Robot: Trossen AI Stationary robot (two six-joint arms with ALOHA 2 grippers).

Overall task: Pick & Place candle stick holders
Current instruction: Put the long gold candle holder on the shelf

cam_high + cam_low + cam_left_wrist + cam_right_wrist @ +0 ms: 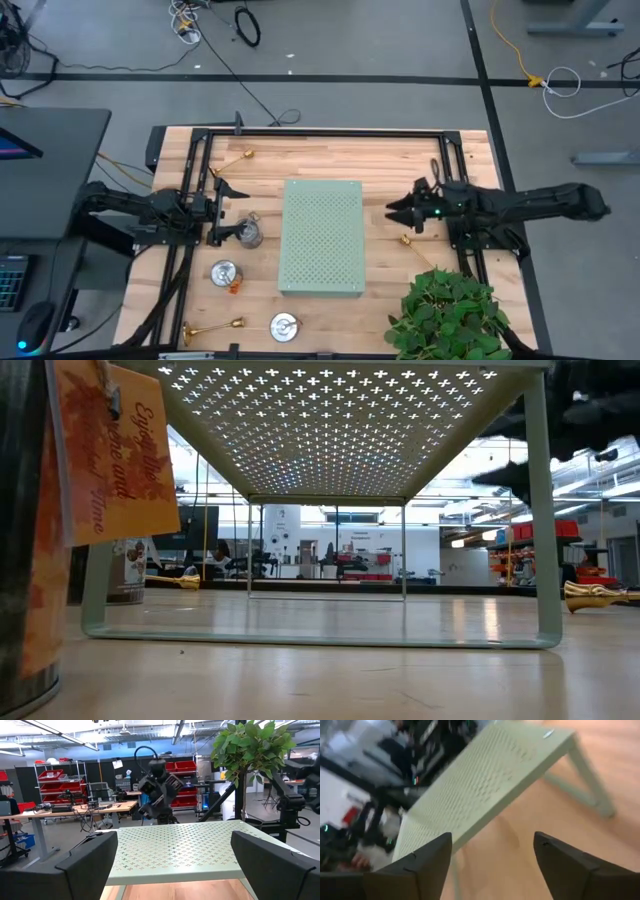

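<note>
The pale green perforated board (320,237) stands on its legs at the table's middle. Three squat silver holders (250,233) (225,271) (285,325) sit on the wood to its left. A gold holder (243,155) lies at the far left. A slender one (212,326) lies on its side at the near left, and a small one (408,240) lies right of the board. My left gripper (236,212) is open and empty, left of the board, beside the farthest silver holder. My right gripper (390,212) is open and empty, above the table right of the board.
A green potted plant (450,310) stands at the table's near right corner. A black frame (320,132) runs along the table's far and side edges. In the low view a dark can with an orange tag (115,460) stands close at the left.
</note>
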